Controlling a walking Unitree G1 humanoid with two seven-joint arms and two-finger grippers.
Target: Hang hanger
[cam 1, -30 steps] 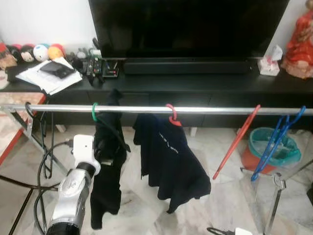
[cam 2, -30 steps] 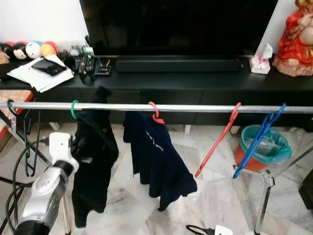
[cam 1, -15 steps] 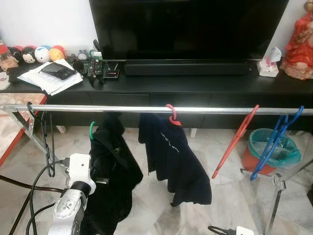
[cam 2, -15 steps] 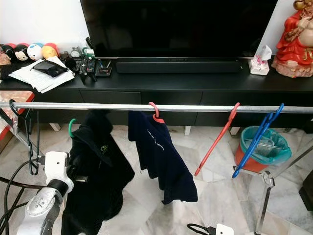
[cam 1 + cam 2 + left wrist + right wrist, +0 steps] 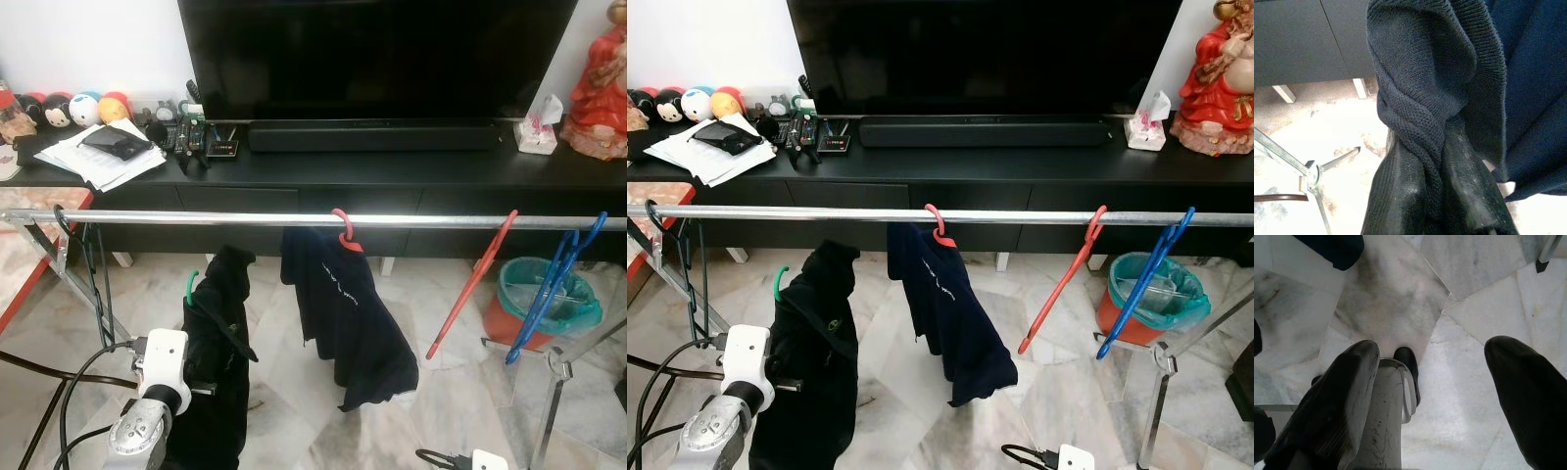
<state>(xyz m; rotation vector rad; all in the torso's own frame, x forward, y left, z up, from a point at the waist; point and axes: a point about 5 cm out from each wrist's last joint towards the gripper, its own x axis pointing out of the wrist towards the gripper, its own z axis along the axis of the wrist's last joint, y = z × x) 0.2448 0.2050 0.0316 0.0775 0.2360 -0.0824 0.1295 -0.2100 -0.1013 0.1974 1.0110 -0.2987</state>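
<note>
Marble floor [image 5: 460, 392] lies under a steel rail [image 5: 245, 218] before a black TV cabinet [image 5: 392, 171]. The left gripper [image 5: 1435, 191], largely buried in dark cloth, pinches a black garment [image 5: 217, 362] on a green hanger [image 5: 190, 285], below the rail. The right gripper [image 5: 1435, 382] hangs spread apart over the floor.

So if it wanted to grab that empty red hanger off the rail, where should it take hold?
Probably the long straight arm of the red hanger, partway down, coming from the front. It hangs slanted below the rail with open space around it, so the gripper's fingers could close across the thin bar. The hook sits tight on the rail and leaves little room.
</note>
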